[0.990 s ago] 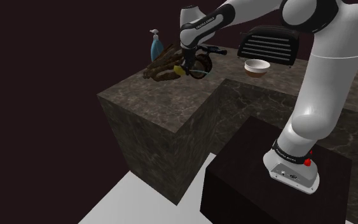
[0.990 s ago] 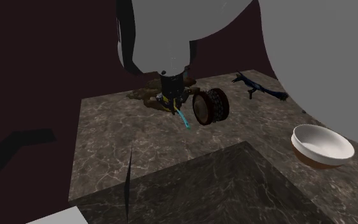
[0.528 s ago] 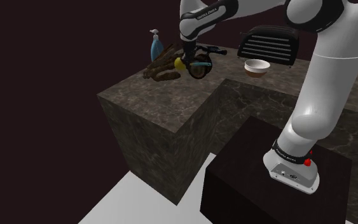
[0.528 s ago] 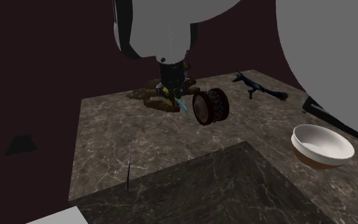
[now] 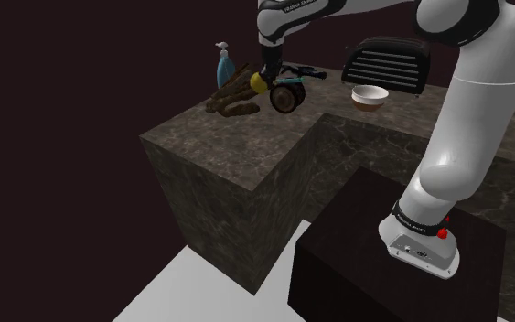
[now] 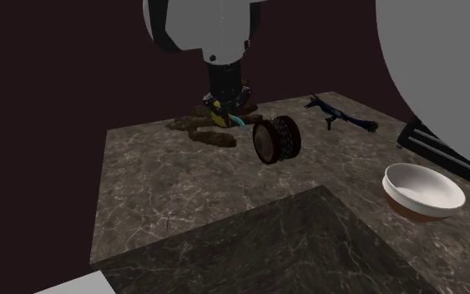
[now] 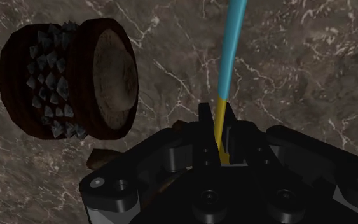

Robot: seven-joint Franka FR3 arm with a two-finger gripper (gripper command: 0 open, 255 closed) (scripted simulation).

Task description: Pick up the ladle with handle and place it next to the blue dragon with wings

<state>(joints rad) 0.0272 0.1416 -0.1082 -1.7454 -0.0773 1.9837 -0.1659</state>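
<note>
My black gripper (image 5: 267, 80) hangs above the dark marble counter (image 5: 237, 137), shut on the ladle (image 5: 258, 85). The ladle has a yellow bowl end and a cyan handle (image 7: 230, 51), and its yellow neck is clasped between the fingers of the gripper (image 7: 219, 125). In the second exterior view the ladle (image 6: 236, 122) slants down from the gripper (image 6: 224, 108), off the counter. The blue dragon (image 5: 305, 71) lies further back on the counter, a dark winged shape (image 6: 339, 115) toward that view's right, apart from the ladle.
A dark red studded wheel-like object (image 6: 276, 139) stands just beside the gripper, also below it (image 7: 69, 79). A brown lumpy object (image 5: 235, 101) lies behind. A blue spray bottle (image 5: 224, 64), a white bowl (image 6: 423, 190) and a black slatted rack (image 5: 388, 64) stand around.
The gripper has risen from the counter with the ladle clasped in it, lifting the ladle off the surface. The other objects have not moved.
</note>
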